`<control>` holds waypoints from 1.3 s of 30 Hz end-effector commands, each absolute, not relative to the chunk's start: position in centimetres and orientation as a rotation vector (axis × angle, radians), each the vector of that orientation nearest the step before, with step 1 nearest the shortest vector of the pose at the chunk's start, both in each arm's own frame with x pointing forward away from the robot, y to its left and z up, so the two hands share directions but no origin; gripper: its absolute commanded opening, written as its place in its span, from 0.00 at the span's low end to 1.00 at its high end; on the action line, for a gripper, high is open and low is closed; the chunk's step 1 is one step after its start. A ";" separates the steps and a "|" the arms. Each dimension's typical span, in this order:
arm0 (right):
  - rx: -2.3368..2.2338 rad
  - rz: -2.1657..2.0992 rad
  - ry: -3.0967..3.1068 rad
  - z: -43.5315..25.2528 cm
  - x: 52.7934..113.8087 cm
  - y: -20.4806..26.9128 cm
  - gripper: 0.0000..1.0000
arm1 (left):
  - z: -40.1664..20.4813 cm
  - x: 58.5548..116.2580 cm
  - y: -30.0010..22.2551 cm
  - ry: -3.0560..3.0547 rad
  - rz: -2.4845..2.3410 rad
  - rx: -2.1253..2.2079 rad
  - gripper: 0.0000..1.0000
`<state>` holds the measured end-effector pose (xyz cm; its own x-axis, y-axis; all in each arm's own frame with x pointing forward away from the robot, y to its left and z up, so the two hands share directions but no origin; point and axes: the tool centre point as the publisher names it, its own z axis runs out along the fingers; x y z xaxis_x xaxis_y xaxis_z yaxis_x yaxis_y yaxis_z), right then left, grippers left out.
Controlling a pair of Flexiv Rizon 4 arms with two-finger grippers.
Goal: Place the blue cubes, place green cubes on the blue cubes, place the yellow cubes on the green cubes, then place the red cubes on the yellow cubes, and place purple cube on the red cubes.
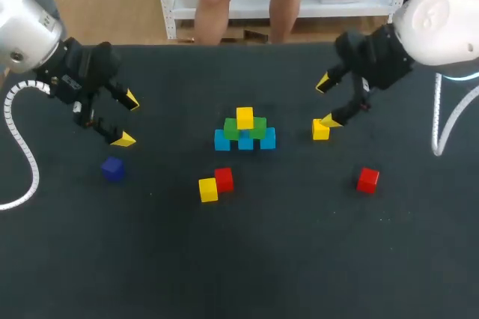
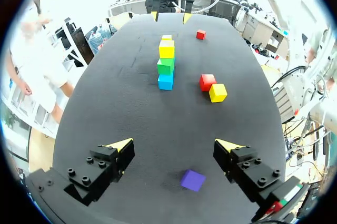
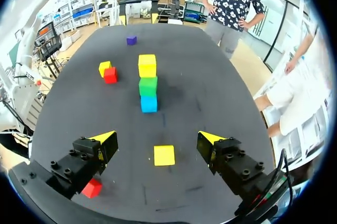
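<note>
Right claw (image 1: 326,102), spread wide over the loose yellow cube (image 1: 320,130), may grip off-centre and later knock the stack (image 1: 245,132); left claw (image 1: 128,119) is spread too.

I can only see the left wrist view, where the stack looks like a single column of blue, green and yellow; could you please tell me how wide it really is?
Observer: Wider than it looks. The head view shows a pyramid: three blue cubes in a row, two green cubes on them, and the top yellow cube alone.
Operator: Thank you. Is anything gripped on the right side?
Observer: No. The right wrist view shows the right end effector open, with the loose yellow cube lying between its fingers, touching neither.
Operator: And the far red cube?
Observer: It lies outside that gap, beside one finger.
</note>
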<state>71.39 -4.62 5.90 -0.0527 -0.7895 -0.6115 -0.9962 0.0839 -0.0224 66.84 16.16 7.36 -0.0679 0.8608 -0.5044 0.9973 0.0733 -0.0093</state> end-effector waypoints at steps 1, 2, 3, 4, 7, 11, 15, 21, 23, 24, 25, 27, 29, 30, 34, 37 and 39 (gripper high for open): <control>-1.736 0.568 1.895 4.8 71.3 -5.5 1.00 | 7.3 66.7 16.3 1.984 -0.510 1.844 1.00; -1.729 0.565 1.896 4.5 71.3 -5.8 1.00 | 7.3 66.7 16.3 1.984 -0.510 1.844 1.00; -1.726 0.566 1.897 4.2 71.4 -6.0 1.00 | 7.3 66.7 16.3 1.984 -0.510 1.844 1.00; -1.724 0.567 1.898 4.0 71.4 -6.2 1.00 | 7.3 66.7 16.3 1.984 -0.510 1.844 1.00; -1.722 0.565 1.902 3.4 71.5 -6.7 1.00 | 7.3 66.7 16.3 1.984 -0.510 1.844 1.00; -1.724 0.566 1.907 2.5 71.6 -7.1 1.00 | 7.3 66.7 16.3 1.984 -0.510 1.844 1.00; -1.734 0.570 1.905 1.6 71.9 -7.0 1.00 | 7.3 66.7 16.3 1.984 -0.510 1.844 1.00; -1.747 0.575 1.901 0.6 72.6 -6.7 1.00 | 7.3 66.7 16.3 1.984 -0.510 1.844 1.00; -1.749 0.577 1.900 0.3 72.8 -6.6 1.00 | 7.3 66.7 16.3 1.984 -0.510 1.844 1.00; -1.750 0.578 1.900 0.2 72.9 -6.5 1.00 | 7.3 66.7 16.3 1.984 -0.510 1.844 1.00; -1.750 0.579 1.900 0.1 73.0 -6.5 1.00 | 7.3 66.7 16.3 1.984 -0.510 1.844 1.00; -1.754 0.582 1.898 0.0 73.2 -6.4 0.96 | 7.3 66.7 16.3 1.984 -0.510 1.844 1.00; -1.758 0.585 1.894 -0.2 73.3 -6.2 0.86 | 7.3 66.7 16.3 1.984 -0.510 1.844 1.00; -1.760 0.585 1.893 -0.3 73.4 -6.2 0.76 | 7.3 66.7 16.3 1.984 -0.510 1.844 1.00; -1.767 0.588 1.893 -0.5 73.5 -6.1 0.49 | 7.3 66.7 16.3 1.984 -0.510 1.844 1.00; -1.774 0.596 1.891 -0.7 73.4 -6.1 0.49 | 7.3 66.7 16.3 1.984 -0.510 1.844 1.00; -1.778 0.600 1.889 -0.8 73.4 -6.0 0.48 | 7.3 66.7 16.3 1.984 -0.510 1.844 1.00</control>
